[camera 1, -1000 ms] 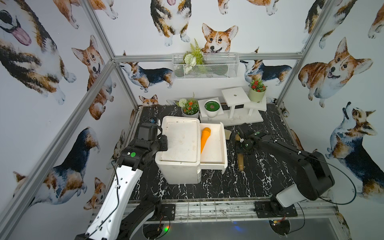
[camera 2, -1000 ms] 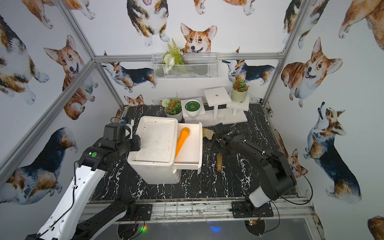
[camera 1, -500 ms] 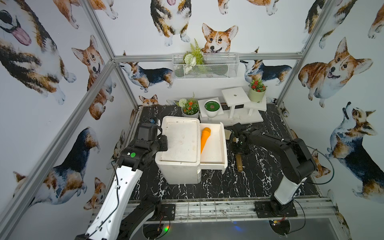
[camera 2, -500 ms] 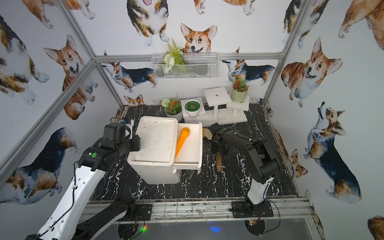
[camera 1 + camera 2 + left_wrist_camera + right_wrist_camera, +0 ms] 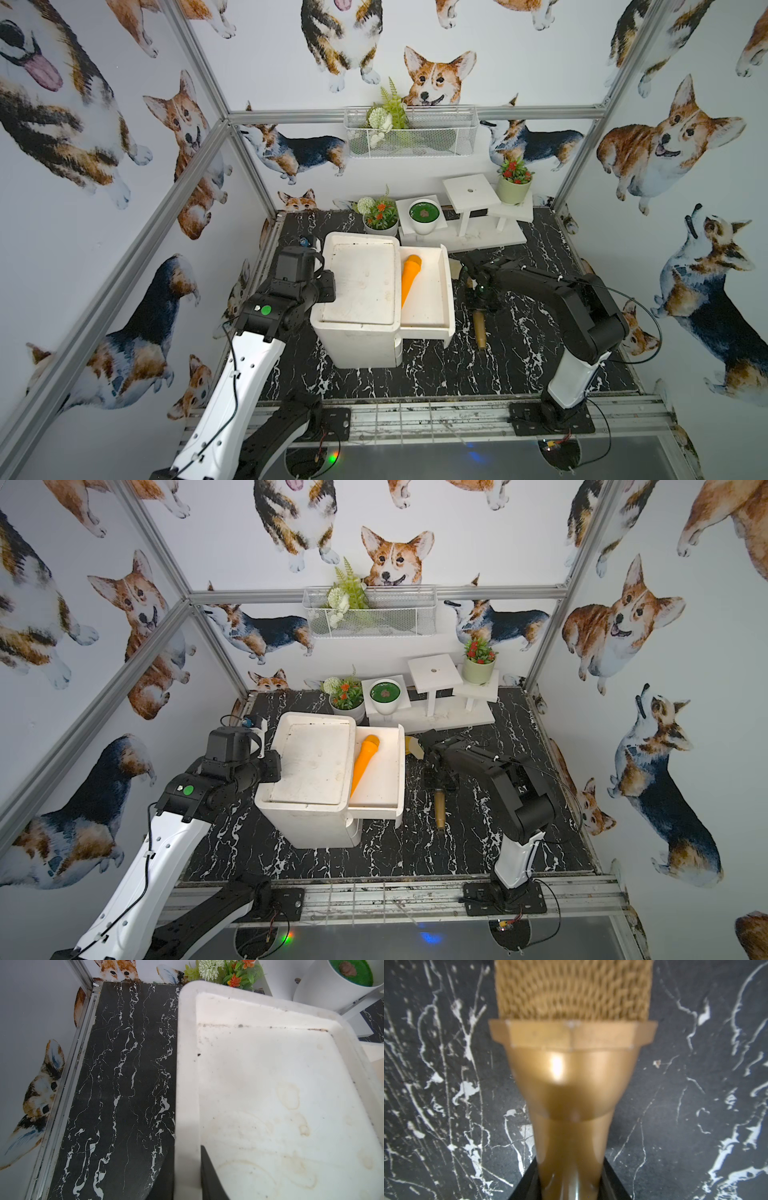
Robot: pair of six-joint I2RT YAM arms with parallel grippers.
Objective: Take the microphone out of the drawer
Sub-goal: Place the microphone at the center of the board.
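Observation:
An orange microphone (image 5: 409,282) (image 5: 363,762) lies in the open white drawer (image 5: 446,286) (image 5: 401,771), which is pulled out to the right of the white cabinet (image 5: 357,282). A gold microphone (image 5: 480,328) (image 5: 439,808) (image 5: 571,1076) lies low on the black marble table beside the drawer. My right gripper (image 5: 478,297) (image 5: 438,779) (image 5: 571,1184) is shut on its handle, and its mesh head points away from the wrist. My left gripper (image 5: 328,286) (image 5: 274,766) (image 5: 187,1178) is shut on the cabinet's left top rim (image 5: 187,1084).
White stands (image 5: 469,195) with potted plants (image 5: 380,216) and a green-filled cup (image 5: 424,214) line the back of the table. A wire basket (image 5: 409,131) hangs on the back wall. Bare marble table (image 5: 532,353) lies to the left of and in front of the cabinet.
The right arm's elbow has swung inward and up, while its gripper stays on the gold microphone. The left arm, the drawer and the orange microphone have not moved.

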